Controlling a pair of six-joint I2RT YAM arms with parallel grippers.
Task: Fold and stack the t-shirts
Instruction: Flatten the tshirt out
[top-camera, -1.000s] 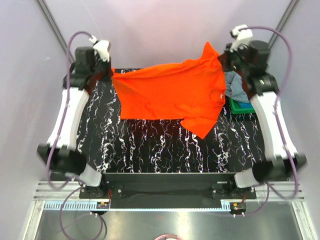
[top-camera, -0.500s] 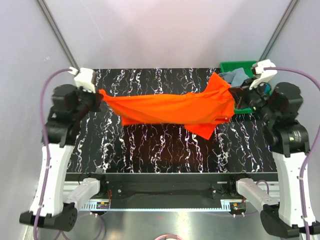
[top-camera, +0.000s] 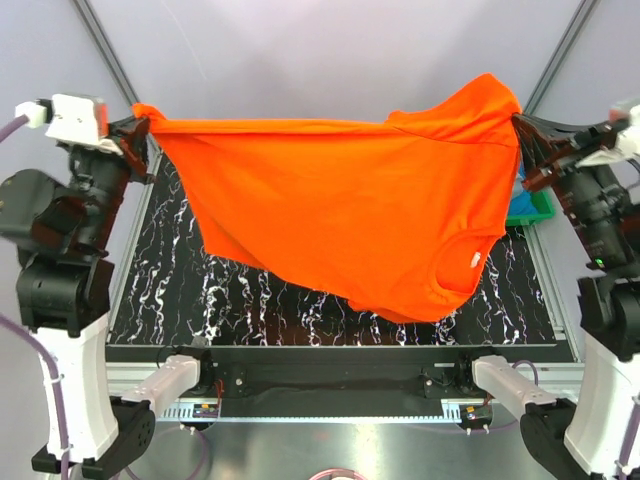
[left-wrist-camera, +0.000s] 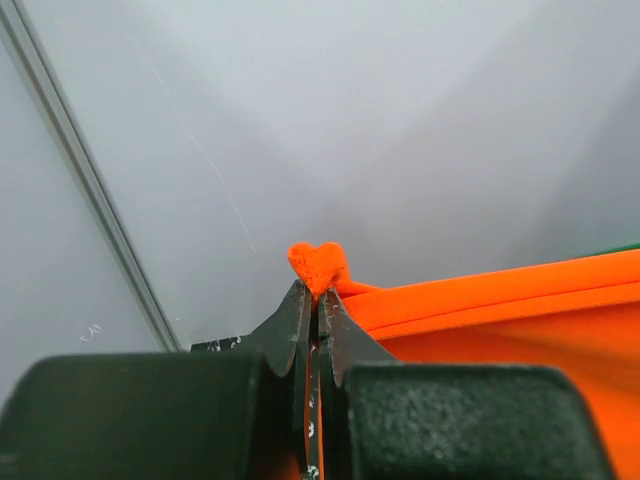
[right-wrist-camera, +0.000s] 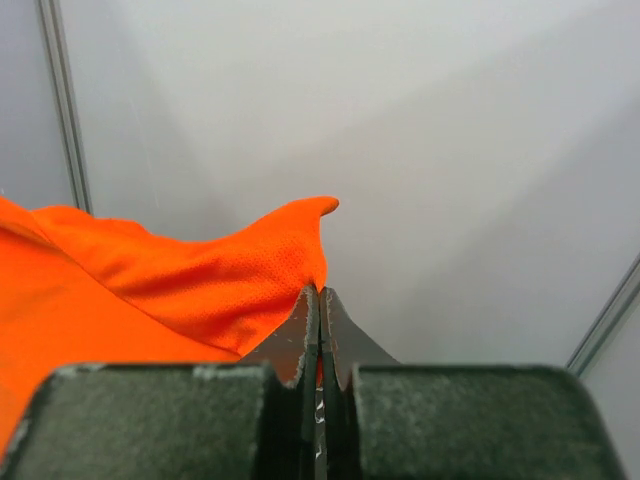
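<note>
The bright orange t-shirt (top-camera: 350, 210) hangs spread high above the table, stretched between both arms, its neck opening low on the right. My left gripper (top-camera: 140, 122) is shut on its left corner; a nub of orange cloth (left-wrist-camera: 318, 264) sticks out past the closed jaws of that gripper (left-wrist-camera: 316, 292). My right gripper (top-camera: 520, 122) is shut on the shirt's right corner, the orange fabric (right-wrist-camera: 200, 280) draping left of the pinched jaws of this gripper (right-wrist-camera: 319, 291). The other t-shirts are mostly hidden behind the orange one.
A black table with white marbling (top-camera: 160, 280) lies below the shirt. A green tray (top-camera: 528, 205) peeks out at the right edge behind the cloth. Grey walls and metal frame posts (top-camera: 105, 45) surround the workspace.
Both arms have lifted the orange t-shirt from low over the table to high up and pulled it wide; it now hangs flat and open towards the camera, hiding most of the tray's contents.
</note>
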